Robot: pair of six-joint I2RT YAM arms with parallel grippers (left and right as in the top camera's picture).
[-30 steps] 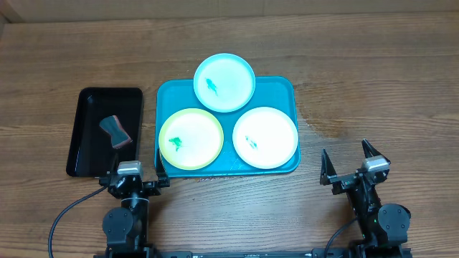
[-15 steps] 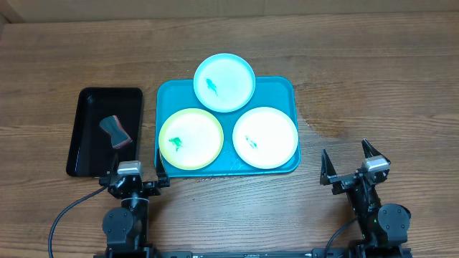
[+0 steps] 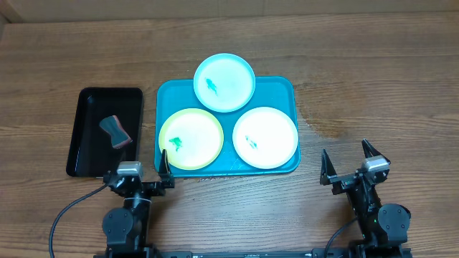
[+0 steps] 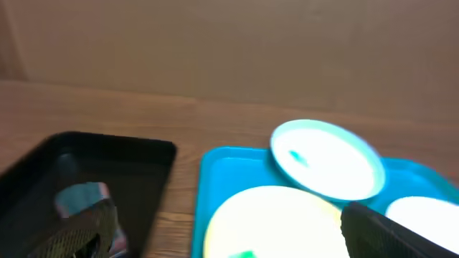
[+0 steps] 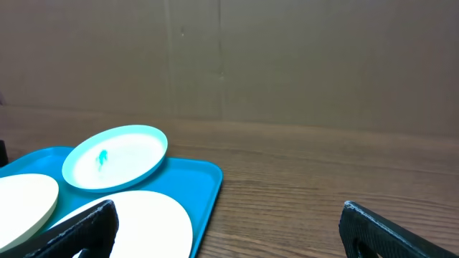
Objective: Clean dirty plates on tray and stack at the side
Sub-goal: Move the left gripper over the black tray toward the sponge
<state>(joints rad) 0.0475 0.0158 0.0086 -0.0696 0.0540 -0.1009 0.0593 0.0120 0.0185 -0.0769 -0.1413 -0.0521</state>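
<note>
Three dirty plates sit on a teal tray [image 3: 278,89] at the middle of a wooden table [image 3: 380,72], seen from above. The pale blue plate [image 3: 231,77] is the farthest of the three and overhangs the tray's far rim. The yellow-green plate [image 3: 195,135] lies at the near left of the tray, and the white plate [image 3: 271,136] lies at the near right, just beside it. Each of the three carries one small green smear close to its middle.

To the left of the teal tray, and apart from it, lies one narrow black tray [image 3: 87,154] holding a single small dark block with a reddish face [image 3: 117,131].

Two arms stand at the near edge of the table. The left gripper [image 3: 138,162] is spread wide and holds nothing. Its right finger reaches the near-left rim of the yellow-green plate, though contact cannot be judged from above. The right gripper [image 3: 344,148] is also spread wide and empty over bare wood to the right of the tray, apart from the white plate.

Both wrist cameras look across the plates toward a plain brown wall [image 5: 287,57].
</note>
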